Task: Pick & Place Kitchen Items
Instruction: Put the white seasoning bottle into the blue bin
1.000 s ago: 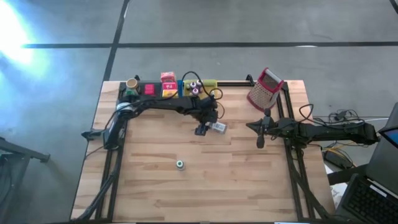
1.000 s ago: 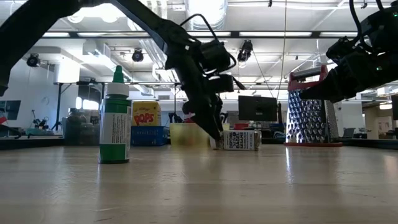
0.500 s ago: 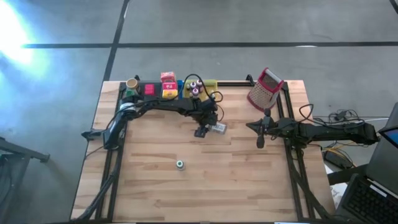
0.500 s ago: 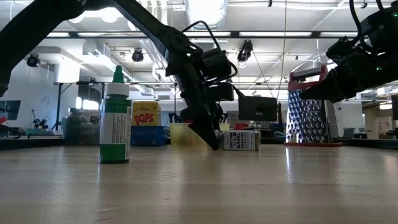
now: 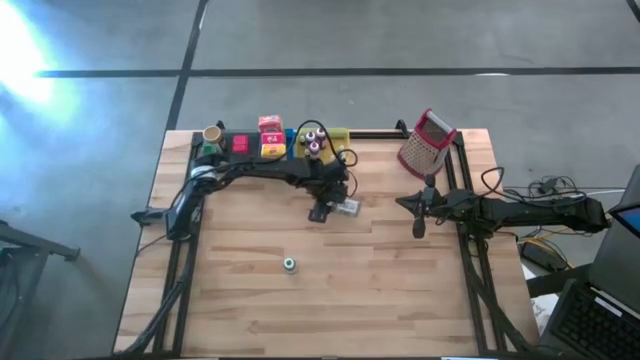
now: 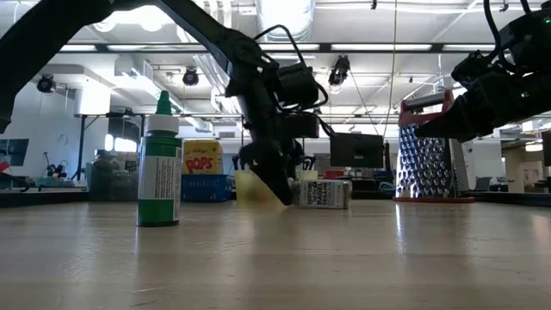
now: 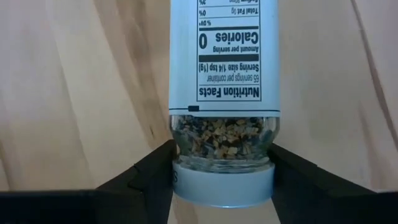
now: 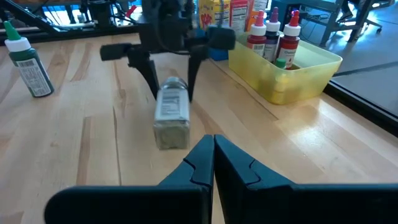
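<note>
A glass spice jar (image 5: 347, 207) with a white label and a pale cap lies on its side mid-table, near the far trays. It also shows in the low view (image 6: 323, 194) and the right wrist view (image 8: 171, 115). My left gripper (image 5: 320, 211) is at the jar's cap end, its fingers on either side of the jar (image 7: 224, 56). My right gripper (image 5: 418, 228) hangs shut above the table's right part, and its own view shows the fingers together (image 8: 213, 146). A green-capped bottle (image 5: 288, 264) stands upright nearer the front. My left gripper holds the spice jar at its cap end (image 7: 222, 180). The glass neck just past the cap is pinched between the two fingers (image 7: 155, 168). The fingers slant down from the table's left and lie along the jar. The jar rests on its side on the table.
A yellow tray (image 8: 286, 68) along the far edge holds red-capped bottles. Beside it stand red and yellow boxes (image 5: 270, 135) and a small tin (image 5: 212, 134). The metal grater (image 5: 428, 143) stands at the far right. Bare wood lies around the green-capped bottle (image 6: 159, 164).
My left gripper has moved a little toward the table's left and settled lower at the jar's cap end. The jar has slid along the table with it, a short way to the left. The right arm has kept still.
</note>
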